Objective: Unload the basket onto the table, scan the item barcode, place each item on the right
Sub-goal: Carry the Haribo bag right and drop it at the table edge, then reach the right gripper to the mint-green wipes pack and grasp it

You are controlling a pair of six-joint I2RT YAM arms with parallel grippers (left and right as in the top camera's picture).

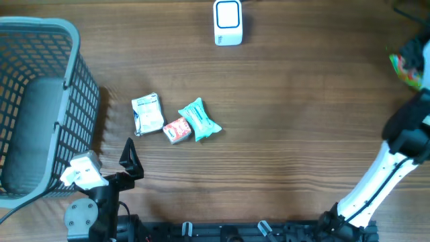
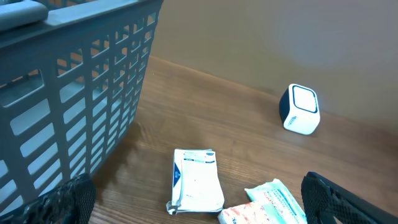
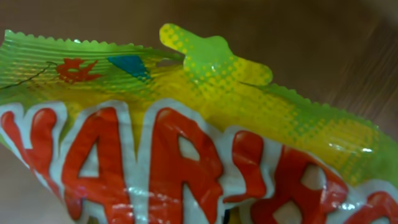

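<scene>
From above, the brown table point(image 1: 302, 134) has a grey basket point(image 1: 72, 42) at the far left of the picture. A white scanner point(image 1: 228, 21) with a blue edge stands at the top middle. Three small packs lie close together in the middle: a white pack point(image 1: 147, 114), a red and white pack point(image 1: 176, 130) and a teal pack point(image 1: 200, 120). Their writing is too small to read. The left gripper point(image 1: 129, 161) is at the lower left, below the packs and next to the basket. At the right edge, high up, is a yellow and green sweet bag point(image 1: 408, 62). It is far from the scanner. The right gripper point(image 1: 418, 101) is right by it.

In the left wrist view, two black fingers point(image 2: 62, 202) sit in the bottom corners, spread wide with nothing between them. The basket point(image 2: 74, 93) fills the left side. The scanner point(image 2: 300, 109) is at the upper right. The white pack point(image 2: 196, 180) lies at the bottom middle, with the teal pack point(image 2: 277, 199) and the red and white pack point(image 2: 249, 216) to its right.

In the right wrist view, the sweet bag point(image 3: 186, 124) fills the picture, very close. Big red letters with white edges read "ARIB". A green crocodile shape is at the top. The right gripper is squeezed tight on this bag.
</scene>
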